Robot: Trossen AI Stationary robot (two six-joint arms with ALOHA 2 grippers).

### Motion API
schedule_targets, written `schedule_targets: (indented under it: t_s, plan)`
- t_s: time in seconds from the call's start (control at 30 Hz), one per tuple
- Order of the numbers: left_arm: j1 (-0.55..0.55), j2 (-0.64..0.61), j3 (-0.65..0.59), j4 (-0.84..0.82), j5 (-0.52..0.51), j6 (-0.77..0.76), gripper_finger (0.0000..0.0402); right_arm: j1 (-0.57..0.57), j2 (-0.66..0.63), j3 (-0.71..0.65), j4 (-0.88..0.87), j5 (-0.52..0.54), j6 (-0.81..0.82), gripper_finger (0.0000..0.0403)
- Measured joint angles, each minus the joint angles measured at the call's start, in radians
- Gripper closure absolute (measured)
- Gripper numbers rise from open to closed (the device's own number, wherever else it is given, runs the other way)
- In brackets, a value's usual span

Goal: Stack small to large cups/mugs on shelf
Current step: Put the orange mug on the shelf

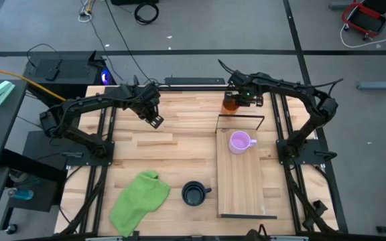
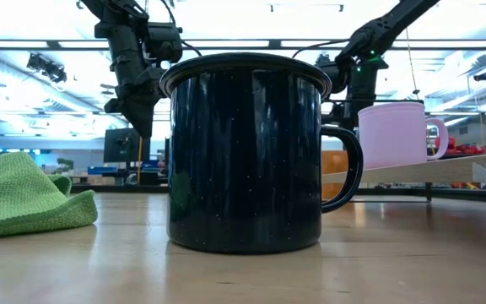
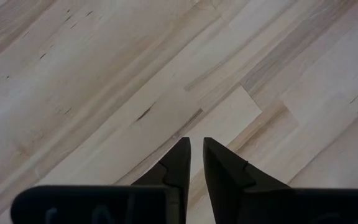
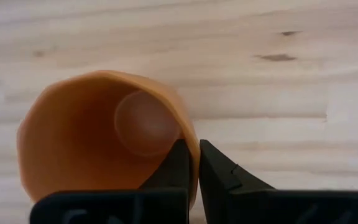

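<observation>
Overhead, the right claw (image 1: 241, 98) pinches the orange mug (image 1: 230, 104) beyond the shelf (image 1: 243, 174), where the purple mug (image 1: 239, 142) stands; the slightly open left claw (image 1: 154, 120) waits over the bench (image 1: 166, 147). Low down, the black mug (image 2: 247, 152) is nearest the front edge. Its wrist view shows one finger inside the orange rim, one outside, so it should lift level before crossing the wire frame (image 1: 241, 118).

Glossy speckled enamel black mug (image 2: 245, 152); green cloth (image 2: 24, 192) nubbly.

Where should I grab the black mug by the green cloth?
By its rim, from above. The black mug stands upright, mouth open, handle pointing toward the shelf. Pinch the wall on the side away from the handle, as the right gripper does on the orange mug.
</observation>
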Motion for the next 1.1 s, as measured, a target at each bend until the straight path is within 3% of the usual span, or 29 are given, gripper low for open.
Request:
schedule_targets:
  t_s: [0.43, 1.1]
  plan:
    - [0.000, 0.000, 0.000, 0.001, 0.000, -0.010, 0.0350, -0.025, -0.043, 0.102, -0.061, -0.040, -0.025, 0.0389]
    - [0.000, 0.000, 0.000, 0.000, 0.000, -0.018, 0.0353, -0.130, -0.045, 0.669, -0.528, -0.006, -0.334, 0.0389]
